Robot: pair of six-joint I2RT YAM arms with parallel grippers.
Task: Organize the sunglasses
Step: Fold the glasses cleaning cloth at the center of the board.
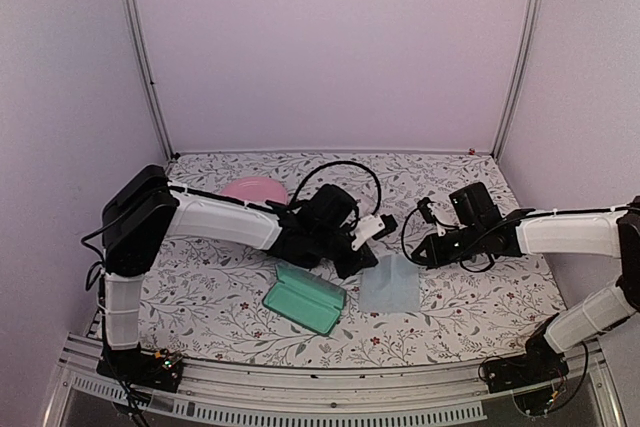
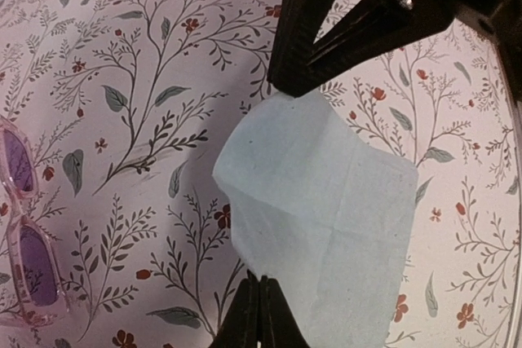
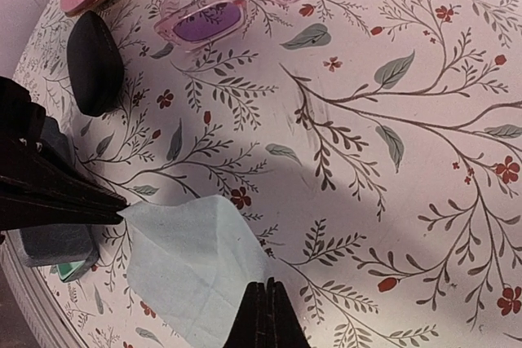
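Top external view, from the left: the left arm reaches across the flowered table (image 1: pixel 200 297), passing in front of a pink round dish (image 1: pixel 255 189). An open green case (image 1: pixel 305 299) lies nearer the front edge, just left of a pale blue cloth (image 1: pixel 392 287) at the middle. The sunglasses cannot be made out from above.

Both wrist views show the left gripper (image 2: pixel 257 295) with its jaws narrowed to a thin line, pinching one edge of the cloth. The right gripper (image 3: pixel 265 299) comes in from the right and is closed just as tightly on the other end of that same edge, so the cloth hangs between the two tips.

One pair of sunglasses (image 3: pixel 210 20), with a pale pink frame and purple lenses, lies flat on the table. It is well apart from the cloth and free of both grippers, near the pink dish and a black oval case (image 3: pixel 94 63).
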